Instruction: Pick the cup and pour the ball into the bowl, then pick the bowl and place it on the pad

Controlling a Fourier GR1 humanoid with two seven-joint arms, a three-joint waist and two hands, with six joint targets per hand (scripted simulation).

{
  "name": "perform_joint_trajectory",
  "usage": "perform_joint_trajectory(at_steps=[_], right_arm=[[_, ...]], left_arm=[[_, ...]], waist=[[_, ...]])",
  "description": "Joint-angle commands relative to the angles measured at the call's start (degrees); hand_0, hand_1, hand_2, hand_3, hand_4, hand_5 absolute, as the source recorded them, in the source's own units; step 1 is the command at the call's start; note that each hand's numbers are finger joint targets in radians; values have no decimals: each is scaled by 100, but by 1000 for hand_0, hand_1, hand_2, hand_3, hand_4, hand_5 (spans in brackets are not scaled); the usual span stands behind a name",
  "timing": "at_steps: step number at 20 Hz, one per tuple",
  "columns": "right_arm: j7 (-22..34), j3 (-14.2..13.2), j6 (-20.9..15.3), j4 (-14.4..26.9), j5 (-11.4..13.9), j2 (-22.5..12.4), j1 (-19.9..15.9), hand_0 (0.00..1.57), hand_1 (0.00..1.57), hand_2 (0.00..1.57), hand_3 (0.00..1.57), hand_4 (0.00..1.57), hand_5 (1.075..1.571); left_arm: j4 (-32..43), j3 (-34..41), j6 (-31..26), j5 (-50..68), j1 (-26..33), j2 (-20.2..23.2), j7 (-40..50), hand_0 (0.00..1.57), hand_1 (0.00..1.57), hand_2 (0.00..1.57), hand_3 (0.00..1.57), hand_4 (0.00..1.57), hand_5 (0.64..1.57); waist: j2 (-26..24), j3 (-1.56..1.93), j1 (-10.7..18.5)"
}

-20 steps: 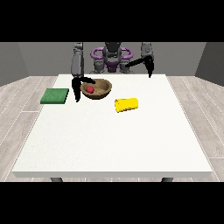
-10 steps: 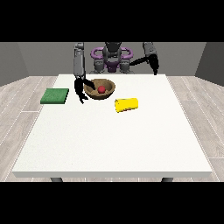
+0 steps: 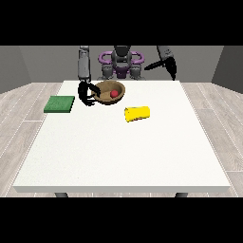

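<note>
A brown bowl (image 3: 108, 93) is tilted at the far side of the table with a red ball (image 3: 114, 94) inside it. The hand at the view's left (image 3: 86, 94) has its fingers curled round the bowl's left rim. A yellow cup (image 3: 137, 113) lies on its side on the table, in front and to the right of the bowl. A green pad (image 3: 60, 104) lies flat near the table's left edge, left of that hand. The hand at the view's right (image 3: 170, 66) hangs raised above the table's far right corner, holding nothing; how its fingers lie is unclear.
The white table (image 3: 123, 152) stretches wide toward the camera. The robot's torso (image 3: 121, 64) stands behind the far edge, just behind the bowl.
The bowl has shifted right and tipped up with the ball in it. The hand at the view's left has closed on its rim. The hand at the view's right has drawn back a little.
</note>
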Motion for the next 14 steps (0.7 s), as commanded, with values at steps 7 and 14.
perform_joint_trajectory(at_steps=[7, 14], right_arm=[[1938, 244, 196, -731, -97, -122, -305, 1571, 1571, 1571, 1571, 1052, 1553], [1620, -384, 1194, -793, -563, -1323, -246, 1571, 1571, 1571, 1571, 1062, 1560]], left_arm=[[678, 591, -38, 287, 223, 500, -116, 0, 0, 0, 0, 0, 1570], [473, 352, 299, 149, 279, 185, -624, 0, 0, 0, 0, 0, 1569]], waist=[[-640, 42, -792], [37, 46, -666]])
